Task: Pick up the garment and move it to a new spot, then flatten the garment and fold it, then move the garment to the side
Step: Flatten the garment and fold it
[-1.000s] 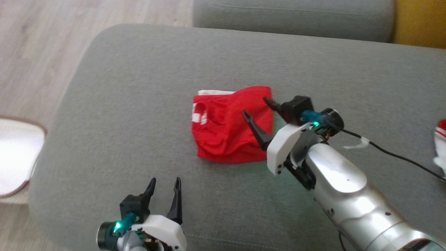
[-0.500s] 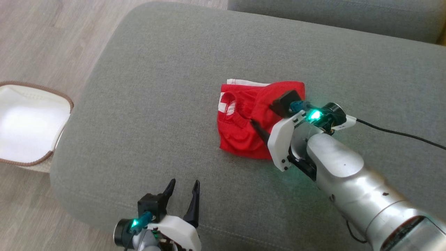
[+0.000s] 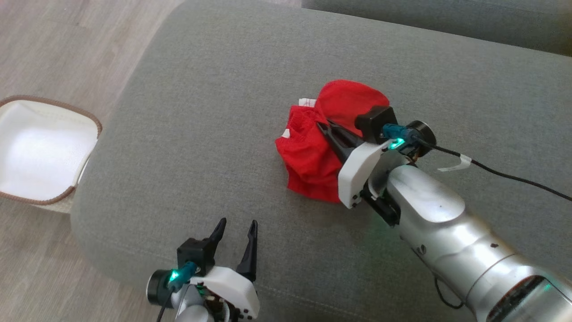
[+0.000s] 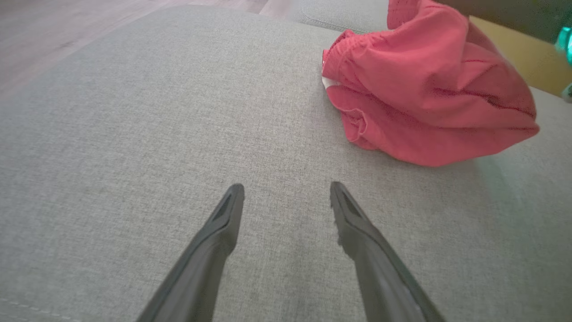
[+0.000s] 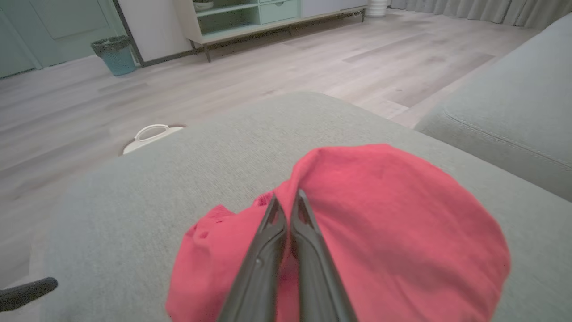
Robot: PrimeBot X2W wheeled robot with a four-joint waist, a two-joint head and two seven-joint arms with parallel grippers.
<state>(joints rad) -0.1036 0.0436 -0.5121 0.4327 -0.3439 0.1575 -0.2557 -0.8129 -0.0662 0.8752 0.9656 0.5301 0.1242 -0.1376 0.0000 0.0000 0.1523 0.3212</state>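
1. The red garment (image 3: 313, 152) sits bunched near the middle of a grey sofa cushion (image 3: 201, 134), with a bit of white trim showing at its upper left edge.
2. The right gripper (image 3: 322, 126) has its 2 dark fingers pressed together, pinching a fold of the garment's red cloth between them.
3. In the right wrist view the cloth rises in a rounded hump around and beyond the closed fingertips.
4. In the left wrist view the garment's left part touches the cushion, while its right part hangs lifted above a shadow.
5. The left gripper (image 3: 237, 222) is near the cushion's front edge, well apart from the garment. Its 2 fingers are spread wide and hold nothing.
6. A black cable (image 3: 514, 177) runs from the right wrist across the cushion towards the right.
7. A white basket (image 3: 40, 152) with a brown rim stands on the wooden floor (image 3: 67, 44) just beside the cushion's left end.
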